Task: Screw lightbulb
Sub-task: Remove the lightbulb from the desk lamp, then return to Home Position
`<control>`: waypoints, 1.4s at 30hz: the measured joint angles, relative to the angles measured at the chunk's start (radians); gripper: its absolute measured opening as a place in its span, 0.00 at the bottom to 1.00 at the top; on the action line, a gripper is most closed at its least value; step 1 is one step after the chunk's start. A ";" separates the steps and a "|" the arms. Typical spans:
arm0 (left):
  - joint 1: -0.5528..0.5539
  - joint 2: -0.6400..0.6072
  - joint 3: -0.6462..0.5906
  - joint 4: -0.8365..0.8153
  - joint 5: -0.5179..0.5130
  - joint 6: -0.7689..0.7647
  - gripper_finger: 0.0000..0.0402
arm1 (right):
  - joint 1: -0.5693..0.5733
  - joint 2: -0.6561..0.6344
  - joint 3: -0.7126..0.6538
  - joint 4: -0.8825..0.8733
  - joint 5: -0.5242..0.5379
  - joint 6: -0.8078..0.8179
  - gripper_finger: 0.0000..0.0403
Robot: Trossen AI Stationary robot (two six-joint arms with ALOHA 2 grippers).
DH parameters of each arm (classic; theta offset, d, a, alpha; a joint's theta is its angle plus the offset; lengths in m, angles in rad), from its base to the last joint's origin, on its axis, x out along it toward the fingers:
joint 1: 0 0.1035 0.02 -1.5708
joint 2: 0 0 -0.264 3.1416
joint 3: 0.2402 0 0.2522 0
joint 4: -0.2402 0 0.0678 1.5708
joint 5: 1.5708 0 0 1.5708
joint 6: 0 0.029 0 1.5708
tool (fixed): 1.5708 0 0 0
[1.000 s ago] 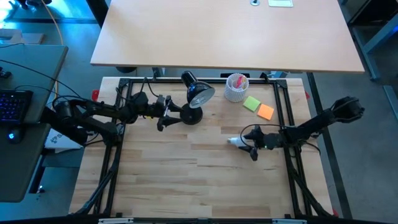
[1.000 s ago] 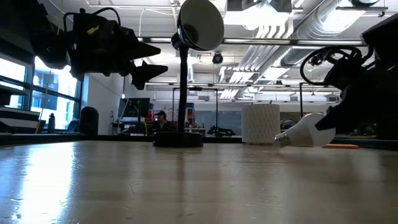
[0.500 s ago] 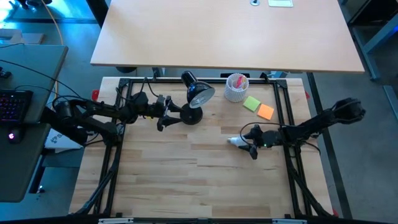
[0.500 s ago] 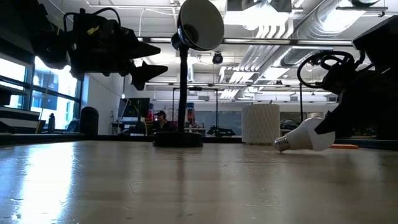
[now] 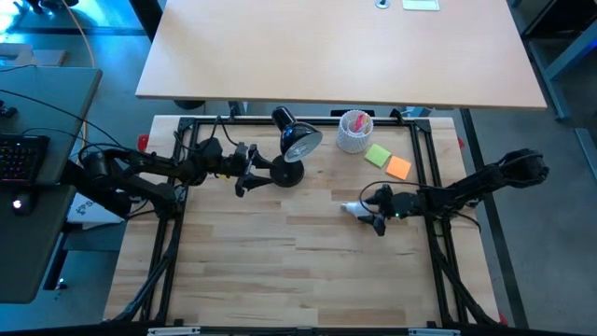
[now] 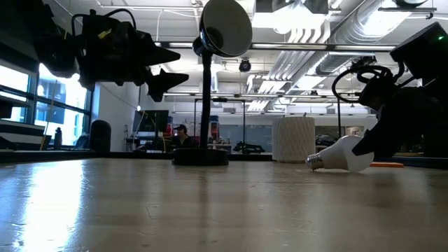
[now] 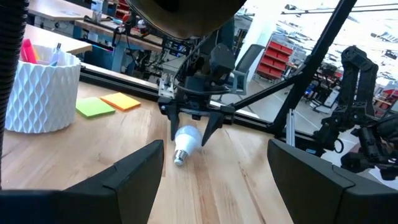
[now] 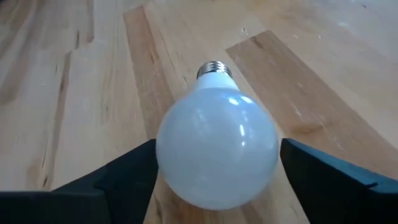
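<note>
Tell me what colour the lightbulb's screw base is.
Silvery-grey metal, on the white lightbulb; the right wrist view shows it best.

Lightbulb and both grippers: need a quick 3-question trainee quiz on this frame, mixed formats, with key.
1. True or false: the lightbulb lies on its side on the table.
2. Which gripper brackets the bulb? A) left gripper B) right gripper
3. Fill in: the bulb's screw base points away from the right gripper, whose jaws stand ____.
Key: 1 true; 2 B; 3 open.
</note>
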 joint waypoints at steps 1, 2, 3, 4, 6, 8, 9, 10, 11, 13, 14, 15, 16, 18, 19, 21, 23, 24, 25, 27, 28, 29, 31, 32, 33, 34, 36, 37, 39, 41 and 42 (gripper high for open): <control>0.000 0.000 0.000 0.000 0.000 0.000 0.70 | -0.001 0.000 0.000 0.000 0.000 -0.009 0.81; 0.000 0.000 0.000 0.000 0.000 0.000 0.70 | -0.001 0.000 0.000 0.002 -0.001 -0.026 0.83; 0.000 0.000 0.000 0.000 0.000 0.000 0.70 | -0.001 0.000 0.000 0.006 -0.001 -0.045 0.85; 0.000 0.000 0.000 0.000 0.000 0.000 0.70 | -0.001 0.000 0.000 0.012 -0.001 -0.062 0.86; 0.000 0.000 0.000 0.000 0.001 -0.001 0.70 | -0.001 0.000 0.006 0.009 -0.002 -0.085 0.87; 0.000 0.000 0.000 0.000 0.002 -0.006 0.70 | -0.001 0.000 0.026 -0.015 -0.002 -0.096 0.87; 0.000 0.000 0.000 0.000 0.003 -0.011 0.70 | -0.001 0.000 0.041 -0.037 -0.002 -0.095 0.87; 0.000 0.000 0.000 0.000 0.008 -0.018 0.70 | -0.001 -0.001 0.058 -0.072 -0.001 -0.093 0.87; 0.000 0.000 0.000 0.000 0.013 -0.021 0.70 | -0.001 -0.002 0.080 -0.119 0.000 -0.085 0.87; 0.000 0.000 0.000 0.000 0.017 -0.025 0.70 | -0.001 -0.002 0.140 -0.240 0.000 -0.066 0.87; 0.000 0.000 0.000 0.000 0.018 -0.025 0.70 | -0.001 -0.002 0.176 -0.310 0.000 -0.056 0.87; 0.000 0.000 0.000 0.000 0.017 -0.026 0.70 | -0.001 -0.002 0.215 -0.385 0.001 -0.054 0.87; 0.000 0.000 0.000 0.000 0.017 -0.026 0.70 | -0.001 -0.002 0.257 -0.469 0.000 -0.053 0.87; 0.000 0.000 0.000 0.000 0.017 -0.027 0.70 | -0.001 -0.002 0.346 -0.629 0.004 -0.061 0.87; 0.000 -0.001 0.000 0.000 0.017 -0.027 0.70 | 0.000 -0.002 0.392 -0.704 0.010 -0.071 0.87; 0.000 -0.010 0.000 -0.001 0.030 -0.028 0.70 | 0.003 -0.003 0.480 -0.838 0.032 -0.093 0.87; 0.000 -0.026 0.000 -0.003 0.060 -0.044 0.70 | 0.010 -0.003 0.563 -0.959 0.062 -0.120 0.87; 0.000 -0.040 0.000 -0.012 0.078 -0.052 0.70 | 0.014 -0.005 0.598 -1.002 0.075 -0.141 0.87; 0.000 -0.059 0.000 -0.028 0.091 -0.054 0.70 | 0.020 -0.012 0.630 -1.041 0.091 -0.166 0.87; 0.000 -0.109 0.000 -0.088 0.108 -0.047 0.70 | 0.033 -0.043 0.662 -1.078 0.117 -0.224 0.87; 0.000 -0.142 0.000 -0.135 0.112 -0.038 0.70 | 0.039 -0.070 0.665 -1.086 0.130 -0.250 0.86; 0.000 -0.175 0.000 -0.190 0.112 -0.024 0.70 | 0.043 -0.103 0.665 -1.097 0.146 -0.266 0.86; 0.002 -0.253 -0.006 -0.305 0.100 0.011 0.70 | 0.044 -0.188 0.656 -1.120 0.183 -0.267 0.85; 0.001 -0.297 -0.010 -0.363 0.083 0.029 0.70 | 0.044 -0.238 0.648 -1.140 0.199 -0.259 0.84; 0.001 -0.340 -0.013 -0.418 0.060 0.048 0.70 | 0.044 -0.291 0.639 -1.157 0.213 -0.246 0.84; 0.001 -0.388 -0.018 -0.466 0.033 0.065 0.70 | 0.044 -0.347 0.630 -1.160 0.223 -0.239 0.83; 0.002 -0.480 -0.036 -0.534 -0.021 0.094 0.70 | 0.044 -0.465 0.603 -1.113 0.229 -0.241 0.82; 0.002 -0.527 -0.048 -0.550 -0.050 0.102 0.70 | 0.044 -0.523 0.585 -1.077 0.224 -0.251 0.82; 0.002 -0.617 -0.073 -0.573 -0.102 0.110 0.70 | 0.044 -0.636 0.545 -1.012 0.205 -0.286 0.82; 0.002 -0.695 -0.092 -0.594 -0.157 0.111 0.70 | 0.044 -0.740 0.508 -0.952 0.179 -0.315 0.82; 0.002 -0.730 -0.101 -0.616 -0.180 0.107 0.70 | 0.043 -0.785 0.488 -0.934 0.167 -0.319 0.82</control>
